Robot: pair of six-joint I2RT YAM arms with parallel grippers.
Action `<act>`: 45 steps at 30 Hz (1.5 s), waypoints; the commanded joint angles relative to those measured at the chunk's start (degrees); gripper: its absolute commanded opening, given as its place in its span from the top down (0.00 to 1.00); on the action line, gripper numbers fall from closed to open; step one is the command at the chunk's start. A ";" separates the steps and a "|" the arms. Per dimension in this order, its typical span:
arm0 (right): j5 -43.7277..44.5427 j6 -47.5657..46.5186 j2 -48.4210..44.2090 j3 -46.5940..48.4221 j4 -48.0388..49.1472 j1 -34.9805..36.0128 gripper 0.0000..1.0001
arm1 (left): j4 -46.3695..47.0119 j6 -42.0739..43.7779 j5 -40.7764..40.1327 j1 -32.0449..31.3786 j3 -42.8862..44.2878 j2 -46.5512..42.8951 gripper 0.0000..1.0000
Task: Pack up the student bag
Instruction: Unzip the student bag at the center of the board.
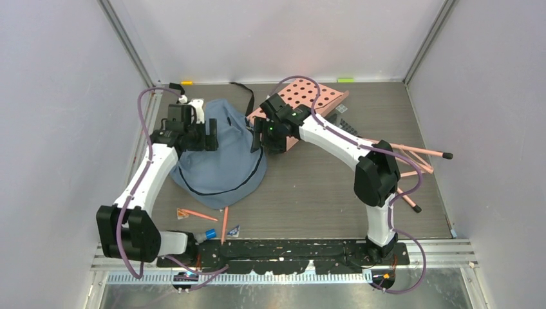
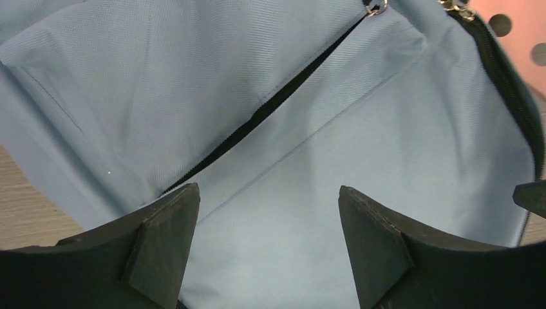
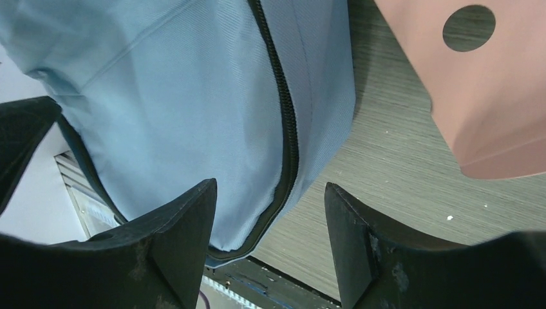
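Note:
The dusty-blue student bag (image 1: 219,158) lies flat on the table's left-middle, its black zipper edging curving along the near side. It fills the left wrist view (image 2: 290,129) and shows in the right wrist view (image 3: 180,96). My left gripper (image 1: 196,138) hovers over the bag's left part, open and empty (image 2: 267,206). My right gripper (image 1: 265,136) hangs over the bag's right edge, open and empty (image 3: 270,212), with the zipper edge (image 3: 286,141) between its fingers' line of sight.
A pink perforated board (image 1: 302,103) lies behind the right gripper. Pink frame legs with black end caps lie at the right, orange pencils (image 1: 212,222) and small items near the front. A black strap (image 1: 248,96) trails behind the bag. Walls close in on both sides.

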 commanded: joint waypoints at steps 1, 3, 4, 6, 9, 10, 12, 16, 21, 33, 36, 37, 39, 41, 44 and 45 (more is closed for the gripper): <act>-0.37 -0.09 1.31 1.96 -2.99 0.84 0.32 | 1.22 6.54 -1.18 0.17 2.40 2.16 0.18; -0.39 -0.32 1.86 2.00 -3.42 1.11 0.33 | 2.73 6.66 -0.15 0.16 1.26 2.86 0.18; -0.69 -0.34 2.32 2.04 -3.40 1.15 0.35 | 3.49 6.65 0.34 0.16 0.69 3.40 0.18; -1.99 -0.43 3.10 2.50 -2.58 1.21 0.40 | 3.90 6.59 0.85 0.16 0.24 4.59 0.18; -4.05 -0.42 4.25 4.28 -1.02 1.25 0.53 | 3.63 6.57 0.48 0.16 0.33 5.96 0.34; -4.72 -0.66 5.15 6.00 -1.02 1.32 0.64 | 3.62 6.52 0.67 0.17 0.29 6.21 0.43; -5.40 -1.69 6.83 9.53 -2.56 1.45 0.86 | 3.35 6.26 1.85 0.17 0.49 6.50 0.58; -4.62 -4.97 9.66 17.65 -5.64 1.69 0.99 | 3.72 5.65 4.51 0.09 -0.28 5.92 0.84; -2.42 -9.32 12.62 29.49 -9.78 1.74 0.99 | 3.99 4.46 6.81 -0.07 -1.65 3.91 1.00; 11.28 -24.36 10.15 37.52 -19.46 0.46 1.00 | -0.23 0.17 8.98 0.00 0.86 -4.22 0.56; 13.30 -25.77 7.65 34.49 -19.62 -1.72 1.00 | 0.22 0.91 6.30 0.00 2.69 -4.00 0.33; 13.32 -25.99 7.23 33.98 -19.53 -2.25 1.00 | 0.87 1.23 5.25 0.03 2.89 -3.11 0.29; 12.97 -26.66 6.00 32.63 -19.24 -3.47 1.00 | 1.10 1.58 4.41 0.07 3.55 -0.94 0.26; 12.05 -27.20 5.22 31.63 -19.01 -4.33 1.00 | 1.52 1.54 5.77 0.03 4.07 1.62 0.24; 10.74 -27.38 4.87 31.08 -18.93 -5.04 1.00 | 3.40 2.61 9.96 -0.03 3.56 5.35 0.23; 10.60 -27.28 4.91 31.02 -18.94 -5.07 1.00 | 3.94 2.91 9.89 -0.05 3.27 6.05 0.23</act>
